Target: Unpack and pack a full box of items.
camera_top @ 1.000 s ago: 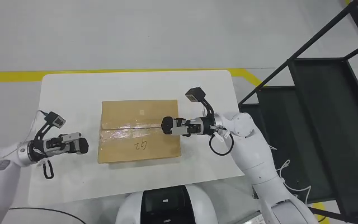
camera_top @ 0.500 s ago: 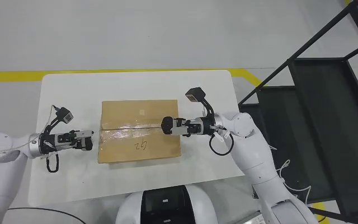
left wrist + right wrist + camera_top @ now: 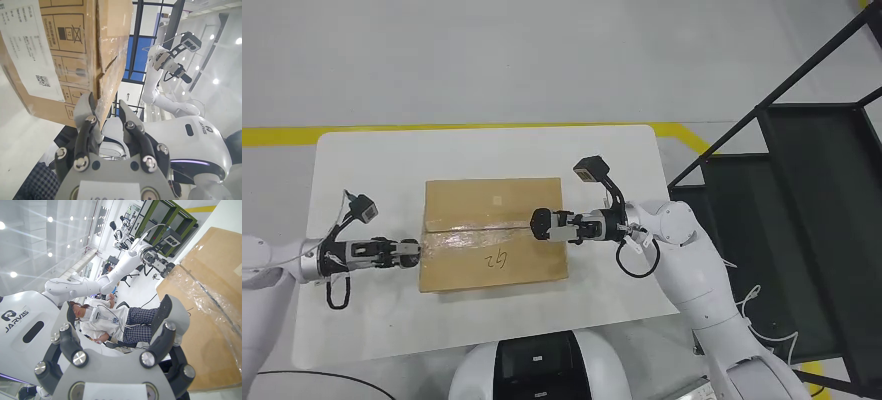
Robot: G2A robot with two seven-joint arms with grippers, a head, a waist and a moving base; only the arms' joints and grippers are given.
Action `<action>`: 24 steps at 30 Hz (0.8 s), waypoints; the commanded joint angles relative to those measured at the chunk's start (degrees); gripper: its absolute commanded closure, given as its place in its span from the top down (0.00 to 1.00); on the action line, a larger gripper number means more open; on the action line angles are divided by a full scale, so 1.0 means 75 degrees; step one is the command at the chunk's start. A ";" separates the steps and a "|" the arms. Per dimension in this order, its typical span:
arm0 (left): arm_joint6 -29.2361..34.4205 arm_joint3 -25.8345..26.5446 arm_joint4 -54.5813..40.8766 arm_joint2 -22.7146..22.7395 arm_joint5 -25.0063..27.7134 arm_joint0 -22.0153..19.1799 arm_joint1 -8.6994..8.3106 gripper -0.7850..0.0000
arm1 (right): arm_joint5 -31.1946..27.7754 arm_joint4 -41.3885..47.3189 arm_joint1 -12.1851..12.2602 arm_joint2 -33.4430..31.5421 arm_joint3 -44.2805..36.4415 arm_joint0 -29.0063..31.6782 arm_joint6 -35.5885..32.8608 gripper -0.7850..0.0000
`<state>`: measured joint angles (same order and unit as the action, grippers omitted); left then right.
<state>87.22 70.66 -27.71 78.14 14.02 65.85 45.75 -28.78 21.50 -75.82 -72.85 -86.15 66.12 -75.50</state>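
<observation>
White worktop [image 3: 362, 170] is taken mid-frame by a taped box [image 3: 492, 240], its left edge met by the left claw [image 3: 413, 254] (narrowly spread), right claw [image 3: 538, 222] spread above.

Plain white table [image 3: 362, 330]; yellow floor line [image 3: 272, 136] behind it; black metal steps [image 3: 817, 155] alongside.

Box [image 3: 492, 210]: brown corrugated cardboard, matt, creased and torn at one corner. Tape [image 3: 208, 298] over its seam: clear plastic film, glossy, wrinkled. Label [image 3: 24, 56] on its side: white paper, matt, printed. Table [image 3: 372, 170]: white, smooth, low sheen. Left gripper [image 3: 105, 100] and right gripper [image 3: 117, 303]: grey matt plastic fingers [image 3: 81, 108], black satin links [image 3: 83, 138], bright polished metal screws [image 3: 79, 358], black ribbed pads [image 3: 162, 311], rubber-like.
</observation>
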 commanded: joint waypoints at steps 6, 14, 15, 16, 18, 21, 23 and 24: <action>0.0104 0.0121 0.0045 0.0084 -0.0012 0.0075 -0.0051 0.00 | 0.0000 0.0000 0.0000 0.0000 0.0000 0.0000 0.0000 1.00; 0.0103 0.0400 -0.0383 0.0097 0.0009 0.0023 -0.0079 0.00 | 0.0000 0.0000 0.0000 0.0000 0.0000 0.0000 0.0000 1.00; 0.0101 0.0394 -0.0435 0.0116 -0.0011 -0.0015 -0.0080 0.00 | 0.0000 0.0000 0.0000 0.0000 0.0000 0.0000 0.0000 1.00; 0.0104 0.0421 -0.0474 0.0117 -0.0004 -0.0054 -0.0078 0.00 | 0.0000 0.0000 0.0000 0.0000 0.0000 0.0000 0.0000 1.00; 0.0033 0.0447 -0.0585 0.0109 -0.0001 -0.0135 -0.0063 0.00 | 0.0000 0.0000 0.0000 0.0000 0.0000 0.0000 0.0000 1.00; -0.0012 0.0557 -0.0718 0.0005 0.0013 -0.0298 -0.0024 0.00 | 0.0000 0.0000 0.0000 0.0000 0.0000 0.0000 0.0000 1.00; -0.0026 0.0607 -0.0823 -0.0066 0.0071 -0.0414 0.0006 0.00 | 0.0000 0.0000 0.0000 0.0000 0.0000 0.0000 0.0000 1.00; -0.0008 0.0640 -0.0923 -0.0093 0.0136 -0.0465 0.0022 0.00 | 0.0000 0.0000 0.0000 0.0000 0.0000 0.0000 0.0000 1.00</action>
<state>87.04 75.22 -33.85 77.69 14.56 62.77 45.78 -28.78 21.50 -75.83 -72.85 -86.15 66.12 -75.50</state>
